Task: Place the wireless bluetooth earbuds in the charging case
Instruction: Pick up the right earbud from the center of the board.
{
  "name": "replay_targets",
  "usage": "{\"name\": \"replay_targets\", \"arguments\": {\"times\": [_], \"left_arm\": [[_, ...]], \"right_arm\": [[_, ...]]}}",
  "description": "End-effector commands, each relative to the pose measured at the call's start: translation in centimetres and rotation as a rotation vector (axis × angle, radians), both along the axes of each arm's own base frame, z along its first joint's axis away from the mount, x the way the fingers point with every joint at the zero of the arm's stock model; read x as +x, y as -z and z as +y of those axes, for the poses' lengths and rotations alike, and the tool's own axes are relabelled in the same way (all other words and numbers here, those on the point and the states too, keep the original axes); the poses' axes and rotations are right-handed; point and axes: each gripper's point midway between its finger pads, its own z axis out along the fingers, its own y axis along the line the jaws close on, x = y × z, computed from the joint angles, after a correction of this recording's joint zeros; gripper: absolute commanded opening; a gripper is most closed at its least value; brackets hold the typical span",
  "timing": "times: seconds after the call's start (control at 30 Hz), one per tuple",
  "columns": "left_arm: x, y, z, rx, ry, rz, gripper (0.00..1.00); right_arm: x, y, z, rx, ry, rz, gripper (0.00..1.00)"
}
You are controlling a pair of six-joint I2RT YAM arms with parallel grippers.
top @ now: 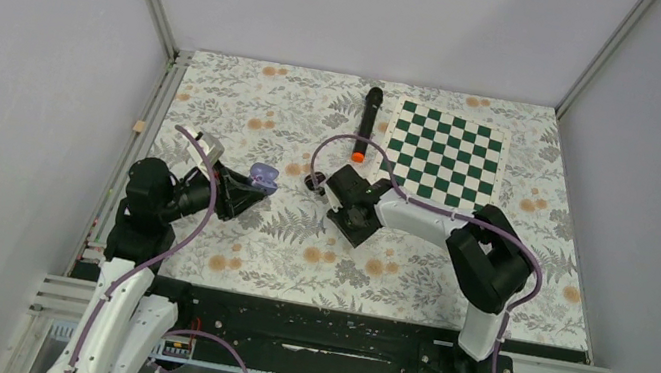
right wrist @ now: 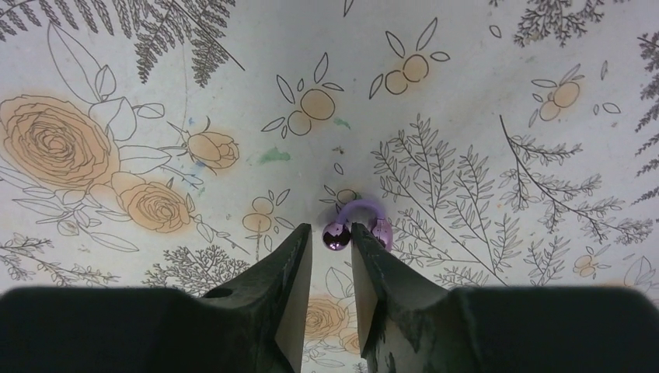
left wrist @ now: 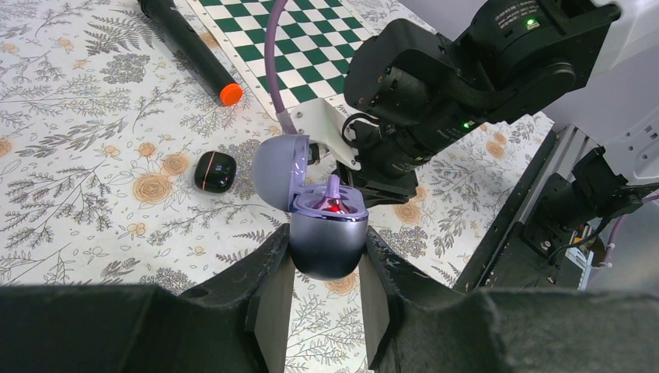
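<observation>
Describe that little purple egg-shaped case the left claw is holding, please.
The charging case is a small, glossy, lilac-purple oval, plastic by the look. Its hinged lid stands open, tipped back. In the top tray one lilac earbud sits with its stem up, over a small red glow. The left gripper clamps the lower shell by both sides and holds it upright, apparently clear of the floral table cover. Nothing else touches it.
</observation>
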Motion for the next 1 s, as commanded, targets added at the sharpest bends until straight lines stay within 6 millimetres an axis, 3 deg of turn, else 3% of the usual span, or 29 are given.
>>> {"name": "replay_targets", "arguments": {"times": [0.0, 0.23, 0.37, 0.47, 0.57, 0.6, 0.73, 0.97], "left_arm": [[0.4, -1.8, 0.3, -0.005, -0.022, -0.068, 0.0], [0.3, -1.9, 0.4, -0.002, -0.023, -0.074, 0.0], [0.3, -2.3, 0.3, -0.003, -0.018, -0.085, 0.0], [0.2, -2.5, 0.3, 0.002, -0.014, -0.09, 0.0], [0.2, -2.6, 0.4, 0.008, -0.013, -0.09, 0.0], [0.1, -2.5, 0.3, 0.008, -0.013, -0.086, 0.0], [0.2, -2.6, 0.3, 0.009, -0.01, -0.088, 0.0], [0.5, -2.3, 0.6, 0.015, -0.023, -0.08, 0.0]], "right_arm": [[0.9, 0.0, 1.2, 0.026, -0.074, -0.007, 0.3], [-0.7, -0.4, 2.5, 0.079, -0.33, 0.045, 0.16], [-3.3, -1.5, 2.1, 0.1, -0.666, 0.059, 0.12], [-5.6, -2.2, 0.8, 0.143, -1.045, 0.001, 0.18], [-5.9, -2.3, -0.8, 0.085, -1.477, -0.236, 0.38], [-5.6, -1.7, -1.3, 0.051, -1.519, -0.297, 0.41], [-5.6, -3.7, -1.5, 0.077, -1.552, -0.38, 0.45], [-7.4, -6.1, -2.5, 0.174, -1.302, -0.294, 0.46]]}}
